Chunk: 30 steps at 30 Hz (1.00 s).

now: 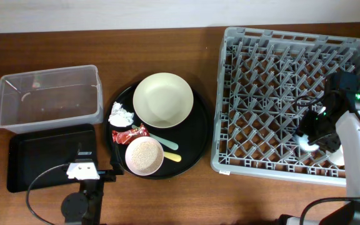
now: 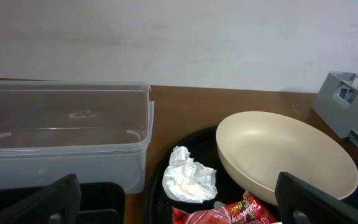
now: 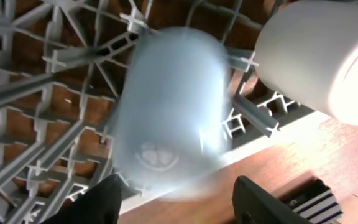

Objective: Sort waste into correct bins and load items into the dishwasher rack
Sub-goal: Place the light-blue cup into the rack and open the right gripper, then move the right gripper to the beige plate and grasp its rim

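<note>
Grey rack (image 1: 261, 164): fills the right side of the tabletop (image 1: 167, 44), its far rim close to the tabletop edge. Bare wood lies left of it and in front.
Round tray (image 1: 195, 140): just left of the rack, carrying plate (image 1: 163, 99), tissue (image 1: 121, 115), wrapper (image 1: 134, 132), spoons (image 1: 165, 144) and a bowl (image 1: 129, 159) of grains (image 1: 144, 152).
Bins: farther left of the rack, with the tub (image 1: 49, 119) behind and the black tray (image 1: 42, 156) in front.
Left jaws: wide apart, holding nothing, well left of the rack.
Right jaws: spread around a blurred blue cup (image 3: 166, 130) at the rack's near right corner. Whether they grip it cannot be told.
Right wrist only: a white cup (image 3: 319, 56) sits beside the blue one.
Left wrist only: the left fingers (image 2: 58, 199) frame the tissue, and the rack's corner shows at far right.
</note>
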Each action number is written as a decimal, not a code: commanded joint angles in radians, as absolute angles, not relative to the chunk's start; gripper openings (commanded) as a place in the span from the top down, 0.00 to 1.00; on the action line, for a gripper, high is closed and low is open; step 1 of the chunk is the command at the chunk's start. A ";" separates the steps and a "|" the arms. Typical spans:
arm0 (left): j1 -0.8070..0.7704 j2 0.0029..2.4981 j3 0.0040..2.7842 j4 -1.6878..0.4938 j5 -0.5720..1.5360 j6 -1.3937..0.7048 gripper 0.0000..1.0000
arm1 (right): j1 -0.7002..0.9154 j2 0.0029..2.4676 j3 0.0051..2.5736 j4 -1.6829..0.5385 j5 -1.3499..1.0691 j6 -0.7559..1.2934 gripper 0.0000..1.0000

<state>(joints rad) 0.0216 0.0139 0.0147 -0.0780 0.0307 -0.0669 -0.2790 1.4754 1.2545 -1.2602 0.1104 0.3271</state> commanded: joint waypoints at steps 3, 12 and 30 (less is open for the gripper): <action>0.018 0.008 0.009 -0.079 0.045 -0.052 0.01 | -0.282 1.464 1.249 -1.250 0.112 0.319 0.36; 0.018 0.008 0.009 -0.079 0.045 -0.052 0.01 | -0.282 1.457 1.296 -1.225 0.016 0.249 0.31; 0.018 0.008 0.009 -0.079 0.045 -0.052 0.01 | 0.465 1.482 1.467 -1.015 -0.306 0.061 0.16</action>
